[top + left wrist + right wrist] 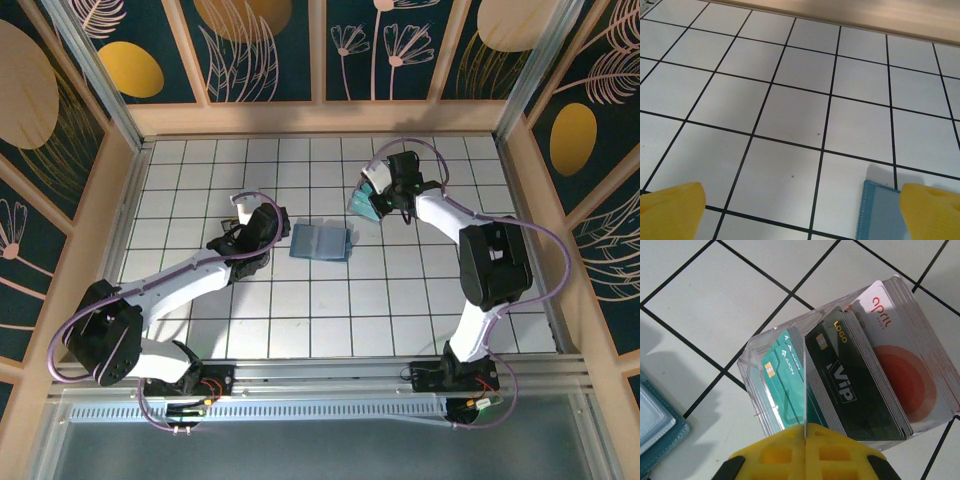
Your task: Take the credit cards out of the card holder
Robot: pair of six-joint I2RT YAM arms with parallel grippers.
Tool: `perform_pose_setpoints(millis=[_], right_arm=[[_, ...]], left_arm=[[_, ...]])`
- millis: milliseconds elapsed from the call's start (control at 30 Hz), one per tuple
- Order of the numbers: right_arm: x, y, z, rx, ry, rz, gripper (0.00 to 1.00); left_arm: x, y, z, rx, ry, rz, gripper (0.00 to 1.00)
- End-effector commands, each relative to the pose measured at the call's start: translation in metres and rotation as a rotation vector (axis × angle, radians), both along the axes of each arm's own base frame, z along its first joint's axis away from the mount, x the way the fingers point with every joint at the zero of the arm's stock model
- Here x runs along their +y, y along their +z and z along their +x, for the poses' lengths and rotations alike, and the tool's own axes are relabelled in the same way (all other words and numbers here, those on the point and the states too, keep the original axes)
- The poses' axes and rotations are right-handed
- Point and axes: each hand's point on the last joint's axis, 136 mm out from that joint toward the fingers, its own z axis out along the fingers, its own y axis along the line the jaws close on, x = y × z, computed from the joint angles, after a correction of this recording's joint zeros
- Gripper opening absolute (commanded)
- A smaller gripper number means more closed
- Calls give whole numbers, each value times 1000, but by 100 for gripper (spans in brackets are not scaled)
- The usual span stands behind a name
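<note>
Card holder: the slate-blue card holder [322, 241] lies opened flat near the middle of the bench [300, 330], between the two arms. Whether any credit cards are left in its pockets cannot be told.
Left pincer: the left pincer [800, 216] is released, its yellow fingers spread wide and high over bare tiles just left of the card holder. One corner of the holder shows beside the right-hand finger [932, 210].
Likely reason: it probably sits that close so it can pin the soft holder down when a card is pulled.
Right pincer: the right pincer [805, 455] is clenched and hangs over a clear tray [751, 371] to the right of the card holder.
Thin edge: a thin edge [805, 380] runs up from the seam between the shut fingers. It could be a card gripped edge-on or a tray divider; I cannot tell which.
Tray contents: teal cards [782, 375], black cards [840, 385] and white-and-red cards [905, 365] stand in leaning stacks.
Step in hand: the right arm seems to be at the tray to drop a card among the sorted stacks.
</note>
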Motion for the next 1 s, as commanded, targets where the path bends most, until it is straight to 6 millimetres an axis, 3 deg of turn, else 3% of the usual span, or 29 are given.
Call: perform_pose_setpoints(millis=[0, 400, 800, 967], right_arm=[[4, -4, -3, 48, 37, 13, 0], [13, -16, -10, 142, 107, 12, 0], [15, -32, -2, 235, 138, -27, 0], [14, -29, 3, 232, 136, -40, 0]], left_arm=[[-1, 6, 6, -15, 14, -16, 99], [-2, 9, 7, -16, 12, -12, 99], [-3, 17, 7, -34, 3, -32, 99], [-3, 19, 6, -40, 4, -34, 99]])
